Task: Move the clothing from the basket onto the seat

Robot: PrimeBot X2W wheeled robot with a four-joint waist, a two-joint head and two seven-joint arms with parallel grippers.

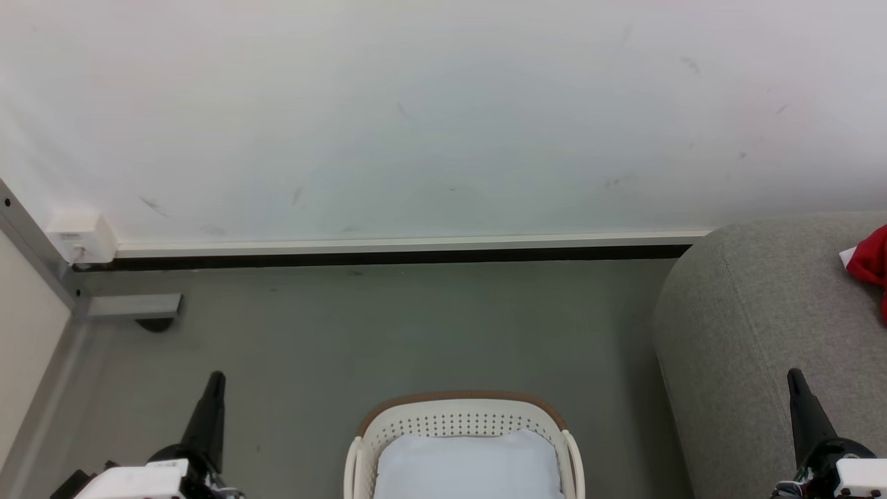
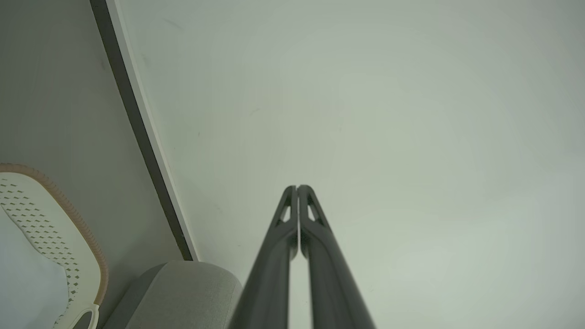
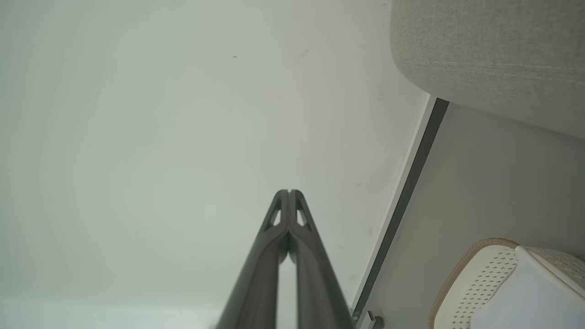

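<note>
Left tool [image 1: 215,380]: fingers pressed together, nothing held. Right tool [image 1: 796,375] same, closed and empty. Both low, pointing toward wall [image 1: 443,125]. Basket [image 1: 457,421] between tools, on floor [image 1: 416,326]; visible part is bare pale lining [image 1: 468,464]. Seat [image 1: 748,326] just beside right tool. Clothing [image 1: 872,262] lies on seat, beyond right tool, off to its right. Judgement: transfer looks done or nearly so; near half of basket cut off, can't confirm empty.
</note>
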